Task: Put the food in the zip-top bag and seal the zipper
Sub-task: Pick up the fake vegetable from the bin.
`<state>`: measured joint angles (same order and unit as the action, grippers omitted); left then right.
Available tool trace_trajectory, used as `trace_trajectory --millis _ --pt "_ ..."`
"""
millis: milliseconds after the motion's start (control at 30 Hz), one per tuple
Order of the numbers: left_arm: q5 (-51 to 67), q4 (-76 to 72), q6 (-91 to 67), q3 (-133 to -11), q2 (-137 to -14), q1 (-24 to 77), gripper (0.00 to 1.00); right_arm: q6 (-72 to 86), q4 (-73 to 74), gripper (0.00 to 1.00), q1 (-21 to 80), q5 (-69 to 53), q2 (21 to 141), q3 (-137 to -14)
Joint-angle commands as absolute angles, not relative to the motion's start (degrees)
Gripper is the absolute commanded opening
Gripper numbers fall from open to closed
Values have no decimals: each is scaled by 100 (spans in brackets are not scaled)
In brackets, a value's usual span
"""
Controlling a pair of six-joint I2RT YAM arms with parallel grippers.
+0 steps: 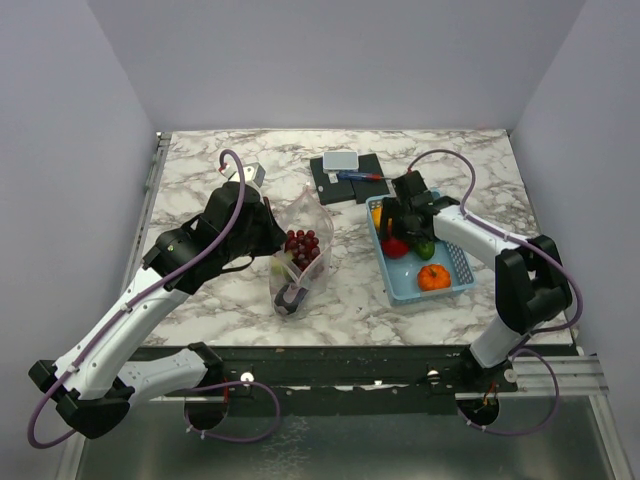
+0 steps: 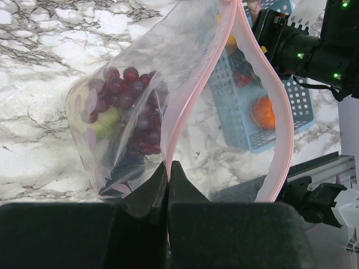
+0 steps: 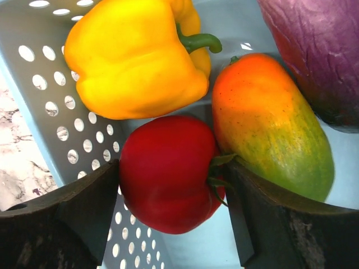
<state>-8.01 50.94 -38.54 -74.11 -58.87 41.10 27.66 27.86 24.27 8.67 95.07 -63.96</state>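
Pinching one lip of the zip-top bag (image 1: 300, 270) at its zipper (image 2: 188, 84), the left gripper (image 2: 168, 185) has its jaws fully closed on the thin pink strip, and the mouth gapes toward the basket (image 1: 460, 265). The bag lies on the bench (image 1: 230, 310) between the two arms, with the grape bunch (image 2: 132, 106) and a pale green piece (image 2: 106, 124) inside it.

The right gripper (image 3: 171, 185) is down inside the basket, its jaws spread wide to either side of the red tomato (image 3: 168, 162). The pads sit against or just beside its flanks; whether they press on it cannot be told. In the wrist view the yellow pepper (image 3: 134, 56) touches the tomato, the orange-green mango (image 3: 263, 123) lies just beside it, and a purple piece (image 3: 314, 45) fills the corner. An orange piece (image 1: 434, 277) rests at the near end of the basket.

Handling, as judged: the film is light, limp and slippery, and takes shape only where it is pinched. The stiffer zipper strip is therefore the sensible hold, for opening and for sealing alike. The produce looks hard, smooth, light and rounded. A grasp across the tomato's widest part should stop it squirting out, though its crowding neighbours may be nudged.
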Motion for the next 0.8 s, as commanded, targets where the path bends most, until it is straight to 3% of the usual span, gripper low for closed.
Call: trace_trajectory --millis 0,400,767 --pt "-886 5178 -3848 -7453 -5828 4137 0 2839 2564 73 2356 713 9653 -6249" --pt "-888 5175 -3900 -7409 -5829 4139 0 2717 2739 3 2329 864 9114 -6208" --pt "-891 5128 -3903 -7387 -5819 4135 0 2254 3117 1 2335 502 8012 -6653"
